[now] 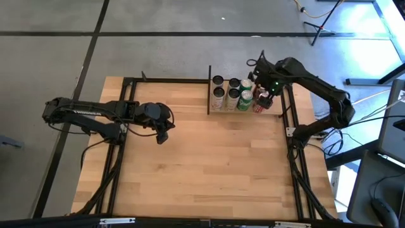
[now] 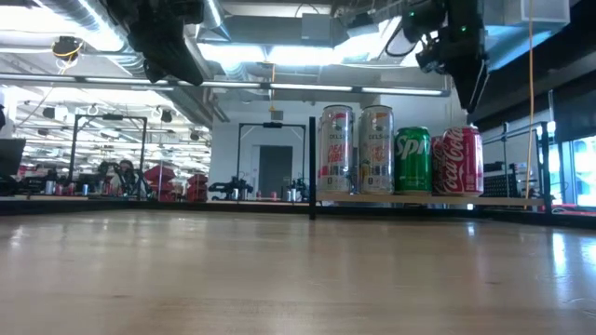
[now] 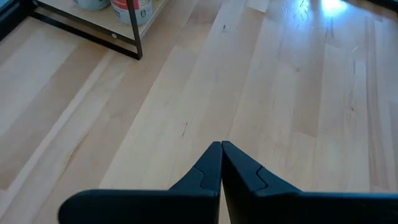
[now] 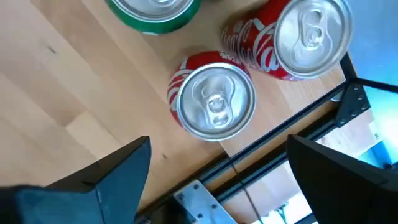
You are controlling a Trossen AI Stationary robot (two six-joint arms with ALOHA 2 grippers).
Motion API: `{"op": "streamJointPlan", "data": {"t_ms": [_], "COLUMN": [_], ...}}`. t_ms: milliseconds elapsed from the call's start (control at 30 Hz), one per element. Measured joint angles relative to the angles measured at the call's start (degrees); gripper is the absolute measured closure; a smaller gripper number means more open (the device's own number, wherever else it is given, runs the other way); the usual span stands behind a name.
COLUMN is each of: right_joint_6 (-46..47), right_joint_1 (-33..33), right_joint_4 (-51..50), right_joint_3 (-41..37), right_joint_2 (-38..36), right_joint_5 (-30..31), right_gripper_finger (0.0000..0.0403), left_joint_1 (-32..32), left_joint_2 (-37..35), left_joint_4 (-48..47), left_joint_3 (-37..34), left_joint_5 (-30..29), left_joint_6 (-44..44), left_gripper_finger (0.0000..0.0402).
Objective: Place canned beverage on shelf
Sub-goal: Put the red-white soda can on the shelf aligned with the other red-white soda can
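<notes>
The shelf (image 1: 278, 114), a light wooden board framed by thin black rods, lies at the table's far right and carries several upright cans. In the low view they are two pale tall cans (image 2: 336, 149), a green can (image 2: 413, 160) and a red can (image 2: 456, 160). My right gripper (image 4: 217, 180) is open above the shelf's right end. It looks down on a red can (image 4: 214, 102) that stands on its base, with a second red can (image 4: 305, 37) beside it, and its fingers touch neither. My left gripper (image 3: 221, 146) is shut and empty above the table's left middle (image 1: 163, 136).
Black frame rods (image 1: 209, 88) run along the shelf's left side and the table's edges (image 1: 291, 158). A metal bracket (image 4: 199, 199) sits at the shelf's edge below my right gripper. Bare wooden tabletop (image 1: 209, 171) spreads across the middle and near side.
</notes>
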Motion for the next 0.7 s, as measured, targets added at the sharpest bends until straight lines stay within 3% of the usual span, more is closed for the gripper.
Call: {"op": "streamJointPlan", "data": {"t_ms": [333, 433, 700], "right_joint_6": [11.6, 13.3, 14.6], "right_joint_1": [0.0, 0.0, 0.0], "right_joint_4": [12.0, 12.4, 17.8], "right_joint_3": [-9.7, -11.3, -15.9], "right_joint_2": [-4.7, -4.5, -4.5], "right_joint_5": [0.8, 4.0, 3.3], "right_gripper_finger": [0.0045, 0.0045, 0.0045], "left_joint_1": [0.0, 0.0, 0.0], "left_joint_2": [0.0, 0.0, 0.0], "left_joint_4": [0.0, 0.0, 0.0], "left_joint_3": [0.0, 0.0, 0.0], "left_joint_5": [0.0, 0.0, -0.1], "left_joint_6": [0.0, 0.0, 0.1], "left_gripper_finger": [0.0398, 0.0398, 0.0398]}}
